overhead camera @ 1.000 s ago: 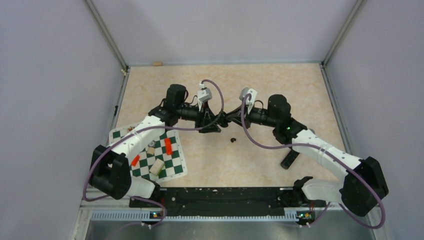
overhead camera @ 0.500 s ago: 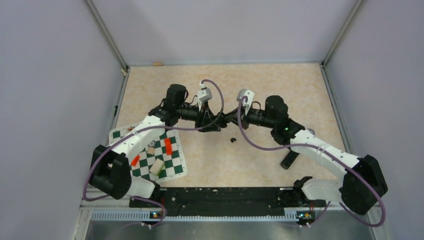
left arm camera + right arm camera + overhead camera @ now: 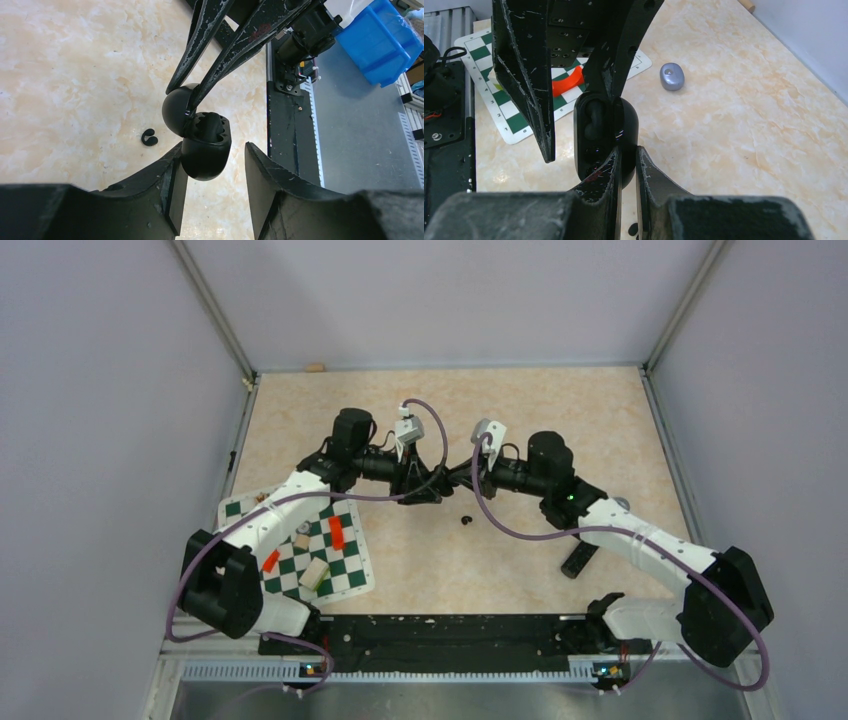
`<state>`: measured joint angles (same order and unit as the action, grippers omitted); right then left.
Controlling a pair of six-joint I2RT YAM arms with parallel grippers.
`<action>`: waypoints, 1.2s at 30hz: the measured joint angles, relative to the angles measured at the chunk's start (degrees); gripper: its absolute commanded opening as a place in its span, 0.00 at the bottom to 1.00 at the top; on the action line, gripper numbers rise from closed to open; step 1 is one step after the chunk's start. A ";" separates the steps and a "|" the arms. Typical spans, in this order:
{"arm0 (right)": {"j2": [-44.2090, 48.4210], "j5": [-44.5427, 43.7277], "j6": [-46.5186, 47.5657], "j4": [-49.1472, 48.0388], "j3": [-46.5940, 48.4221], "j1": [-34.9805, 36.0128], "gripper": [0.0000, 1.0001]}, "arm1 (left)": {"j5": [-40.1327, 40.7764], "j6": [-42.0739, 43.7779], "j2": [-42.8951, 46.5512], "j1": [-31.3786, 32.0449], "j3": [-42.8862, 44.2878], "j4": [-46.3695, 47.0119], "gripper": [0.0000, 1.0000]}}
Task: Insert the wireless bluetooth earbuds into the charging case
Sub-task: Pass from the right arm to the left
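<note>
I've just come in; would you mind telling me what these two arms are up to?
The two arms meet over a small black hinged case, which is open. The right claw is pinched shut on its smooth half; the left claw stands open around the recessed half. A black C-shaped piece lies on the table nearby, and a grey-blue oval pebble sits apart. The C-shaped piece is a loose earbud.

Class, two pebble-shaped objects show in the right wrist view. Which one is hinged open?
The black charging case: its lid stands swung open, showing the moulded inside. The grey oval on the table near the checkered mat shows no open lid.
</note>
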<state>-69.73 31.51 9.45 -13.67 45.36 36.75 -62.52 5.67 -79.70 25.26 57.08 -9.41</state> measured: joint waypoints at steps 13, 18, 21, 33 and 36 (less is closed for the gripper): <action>0.00 0.04 -0.02 0.00 0.00 0.00 0.00 | 0.70 0.00 -0.09 0.00 0.00 0.02 0.45; 0.00 0.07 -0.02 0.00 0.00 0.00 0.00 | 0.68 -0.02 -0.44 0.00 0.00 0.02 0.45; 0.00 0.09 -0.02 0.00 0.00 0.00 0.00 | 0.66 0.00 -0.68 0.00 0.00 0.02 0.44; -0.11 0.31 -0.02 0.02 0.00 0.37 0.00 | 0.61 0.02 -0.70 0.00 0.00 0.02 0.43; -0.11 0.31 -0.02 0.02 0.00 0.37 0.00 | 0.57 0.15 -0.70 0.00 0.00 0.02 0.34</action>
<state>-69.84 31.81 9.43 -13.65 45.36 37.12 -61.95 5.82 -80.40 25.26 57.08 -9.39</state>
